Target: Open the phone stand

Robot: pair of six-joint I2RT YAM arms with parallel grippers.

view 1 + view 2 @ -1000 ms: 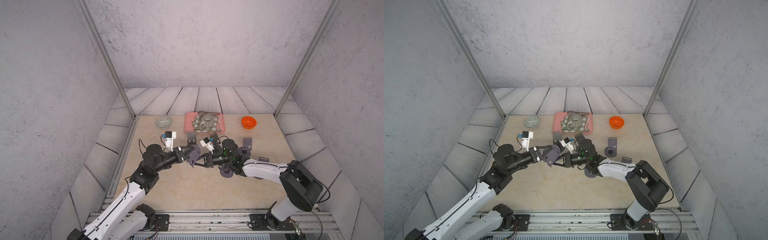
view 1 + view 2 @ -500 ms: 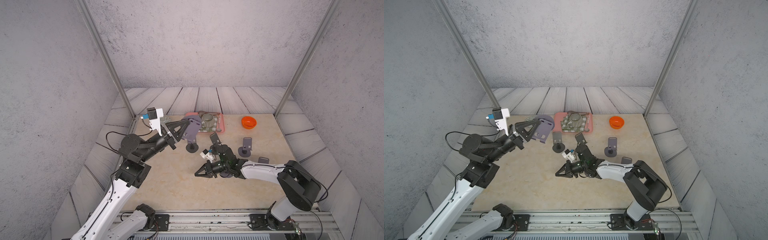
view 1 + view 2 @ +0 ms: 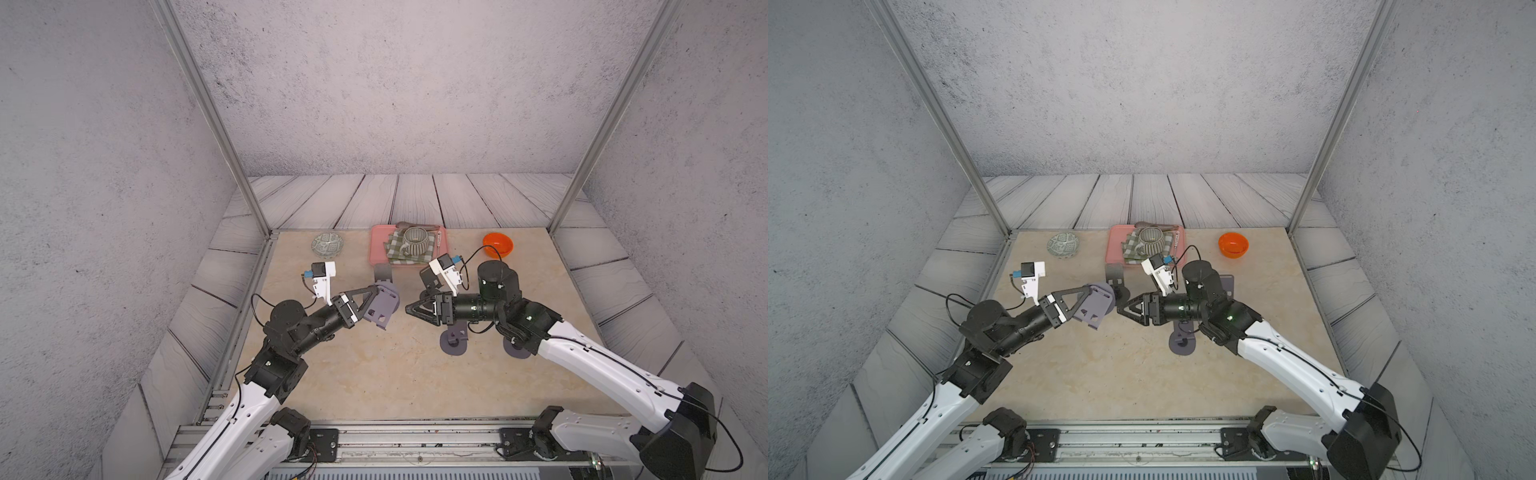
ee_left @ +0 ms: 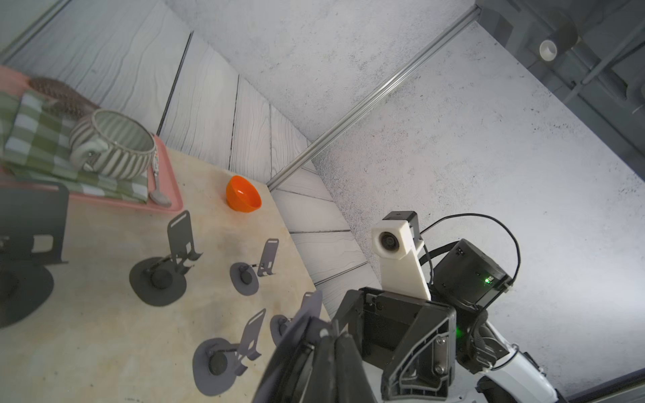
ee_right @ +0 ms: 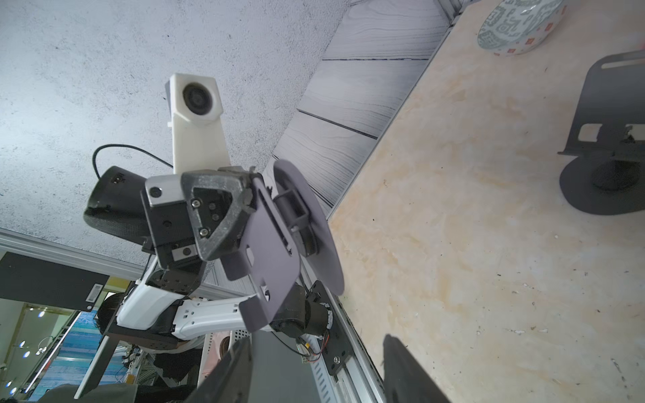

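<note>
A grey-purple phone stand (image 3: pixel 382 309) (image 3: pixel 1097 308) hangs above the table's middle, with my left gripper (image 3: pixel 375 290) (image 3: pixel 1089 291) shut on its flat plate. In the right wrist view the plate (image 5: pixel 270 251) lies close to the round base (image 5: pixel 309 223), joined by a short hinge arm. My right gripper (image 3: pixel 409 309) (image 3: pixel 1120 309) stands open a little to the right of the stand, pointing at it and apart from it. Its fingers (image 5: pixel 235 366) have nothing between them. In the left wrist view my left gripper's fingers (image 4: pixel 343 352) are pressed together on the plate's edge (image 4: pixel 296 335).
Several other phone stands sit unfolded on the table, one (image 3: pixel 453 343) under my right arm and a dark one (image 3: pixel 382 274) behind the held stand. At the back are a pink tray (image 3: pixel 375 253) with a striped cup (image 3: pixel 415 242), an orange bowl (image 3: pixel 497 244) and a patterned bowl (image 3: pixel 327 244).
My left arm swung up and left with the stand, then came back toward the middle. My right gripper, shut and low half a second ago, has risen and opened.
</note>
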